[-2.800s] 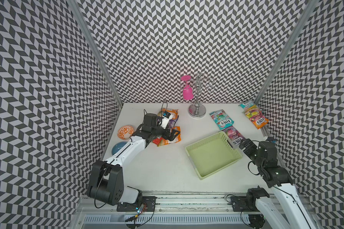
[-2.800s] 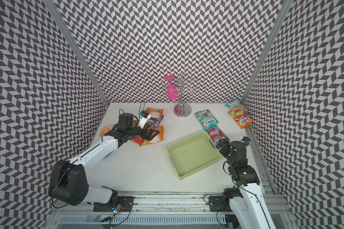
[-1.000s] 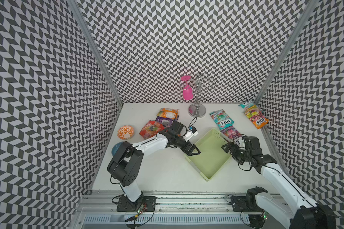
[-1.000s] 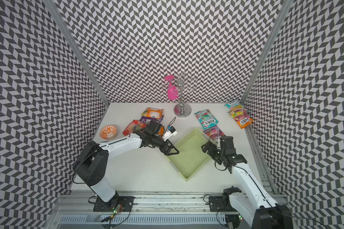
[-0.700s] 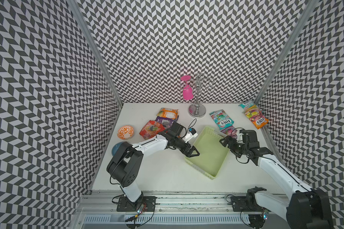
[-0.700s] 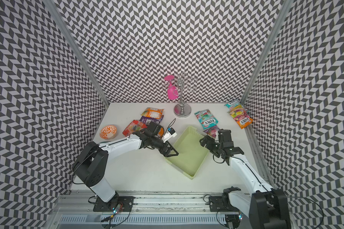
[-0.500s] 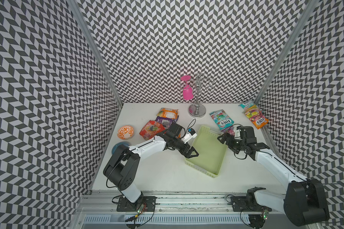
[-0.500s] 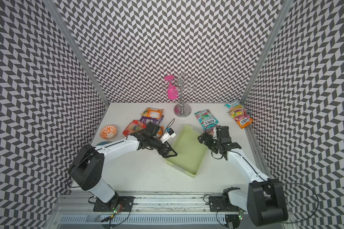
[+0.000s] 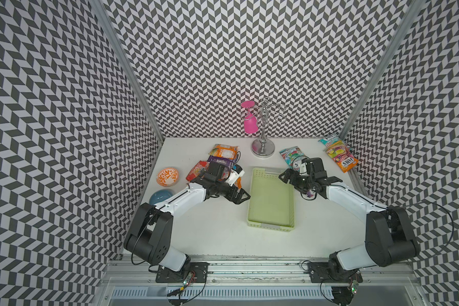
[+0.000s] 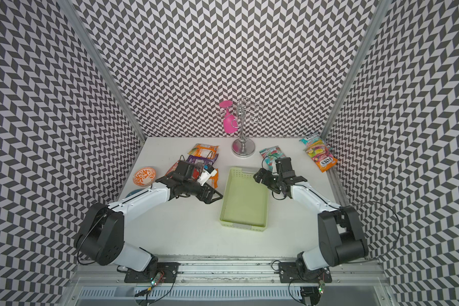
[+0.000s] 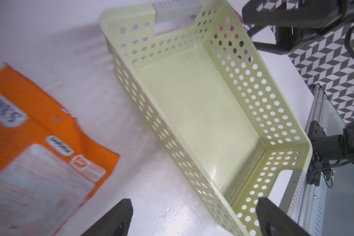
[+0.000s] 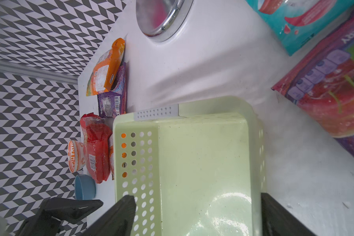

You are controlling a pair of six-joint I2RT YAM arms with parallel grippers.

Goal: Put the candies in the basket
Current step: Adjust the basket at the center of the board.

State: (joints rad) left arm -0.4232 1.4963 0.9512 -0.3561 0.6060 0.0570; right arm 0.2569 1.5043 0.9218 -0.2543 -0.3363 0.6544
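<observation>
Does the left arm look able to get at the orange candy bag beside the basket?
Probably yes: the left hand is open, and the orange bag lies uncovered on the table close by, on its side of the basket.

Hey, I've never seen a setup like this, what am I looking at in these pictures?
Two white robot arms work at a white table inside patterned walls. Two pictures look down from overhead; two come from cameras on the arms' wrists. The left hand and right hand are open and hold nothing, one at each side of an empty green basket. Candy bags lie around it. Also there: an orange-patterned bowl, a blue bowl and a metal stand with a pink glass.
</observation>
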